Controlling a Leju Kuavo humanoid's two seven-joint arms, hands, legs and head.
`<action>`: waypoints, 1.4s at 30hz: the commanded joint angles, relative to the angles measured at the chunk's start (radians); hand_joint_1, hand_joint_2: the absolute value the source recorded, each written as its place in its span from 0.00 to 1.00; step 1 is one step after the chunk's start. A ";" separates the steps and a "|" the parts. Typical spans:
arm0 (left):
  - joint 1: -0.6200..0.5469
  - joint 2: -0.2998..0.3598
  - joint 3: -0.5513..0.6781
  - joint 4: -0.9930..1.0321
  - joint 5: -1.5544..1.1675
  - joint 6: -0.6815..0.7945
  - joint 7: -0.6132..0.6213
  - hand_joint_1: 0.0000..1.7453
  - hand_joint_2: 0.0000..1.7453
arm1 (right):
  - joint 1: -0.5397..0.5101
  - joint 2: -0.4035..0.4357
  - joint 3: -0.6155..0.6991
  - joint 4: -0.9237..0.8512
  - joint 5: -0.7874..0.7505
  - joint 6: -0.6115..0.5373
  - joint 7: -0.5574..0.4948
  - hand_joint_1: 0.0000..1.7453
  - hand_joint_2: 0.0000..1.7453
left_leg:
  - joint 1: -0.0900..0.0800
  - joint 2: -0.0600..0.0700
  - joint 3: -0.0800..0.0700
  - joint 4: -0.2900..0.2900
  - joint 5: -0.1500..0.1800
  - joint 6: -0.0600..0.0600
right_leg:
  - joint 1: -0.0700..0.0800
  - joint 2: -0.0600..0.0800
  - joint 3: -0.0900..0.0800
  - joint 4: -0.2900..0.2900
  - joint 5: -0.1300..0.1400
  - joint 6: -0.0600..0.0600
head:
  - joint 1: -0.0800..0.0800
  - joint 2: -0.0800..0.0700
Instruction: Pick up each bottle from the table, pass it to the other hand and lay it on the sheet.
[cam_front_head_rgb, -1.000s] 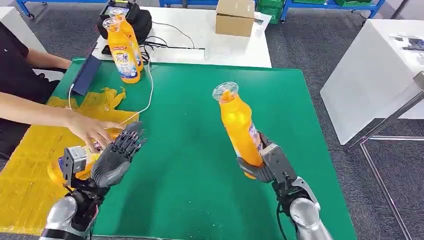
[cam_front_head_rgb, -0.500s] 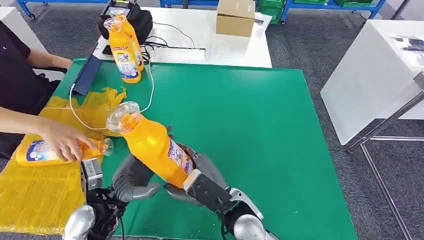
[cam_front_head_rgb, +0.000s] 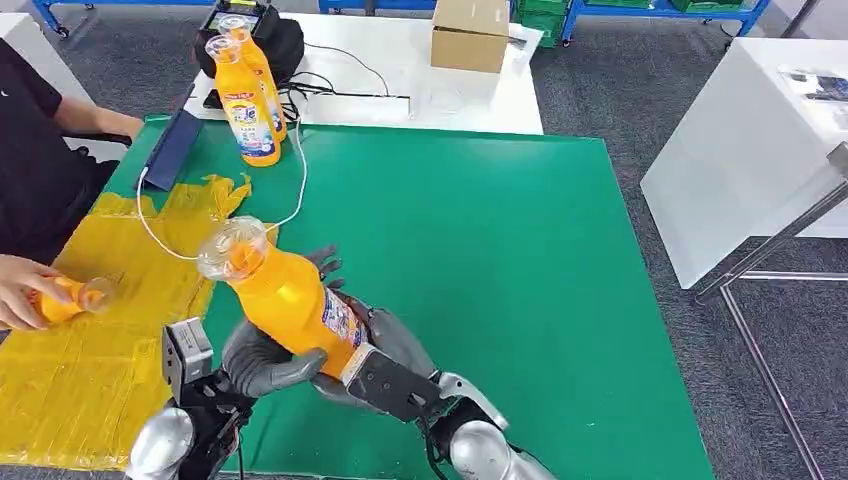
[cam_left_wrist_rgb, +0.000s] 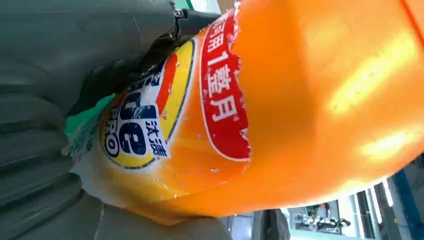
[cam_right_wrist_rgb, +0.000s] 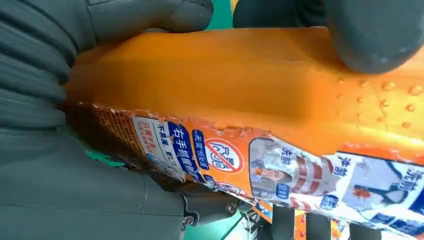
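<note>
A green mat-covered table in a workshop. Above its near edge, both robot hands wrap one tall orange plastic bottle, clear cap tilted away, torn label. The right hand grips its base; the left hand curls around its body, just beside. If the right lets go early, the smooth bottle may slip before reaching the crinkled yellow plastic sheet.

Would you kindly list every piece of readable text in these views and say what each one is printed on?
"用1整月": red band on the label of the orange plastic bottle that both hands hold.
"PRO": same label's yellow oval.
"右手": blue strip of its back label; the rest is too small.
Two standing orange bottles: labels too blurred.
</note>
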 joint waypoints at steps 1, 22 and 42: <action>-0.060 -0.020 -0.092 0.020 -0.061 -0.002 -0.034 1.00 1.00 | -0.013 -0.004 0.081 0.097 0.010 0.014 0.014 1.00 1.00 | 0.000 -0.002 0.001 -0.001 0.001 0.002 | 0.001 -0.002 0.002 -0.001 0.000 -0.004 | 0.000 0.000; -0.052 -0.022 -0.081 0.005 -0.112 0.018 -0.069 1.00 1.00 | 0.026 -0.002 0.044 0.070 0.025 -0.004 0.008 1.00 1.00 | -0.001 -0.002 0.002 -0.002 0.000 0.003 | 0.000 -0.004 0.004 -0.002 -0.001 -0.004 | 0.000 0.000; -0.259 0.330 0.162 0.710 -1.630 0.745 0.162 1.00 1.00 | 0.133 -0.198 -0.144 -0.299 -0.012 -0.022 -0.024 0.00 1.00 | -0.001 0.001 0.002 -0.002 0.001 0.001 | 0.000 0.000 0.010 0.000 0.000 -0.003 | 0.000 0.000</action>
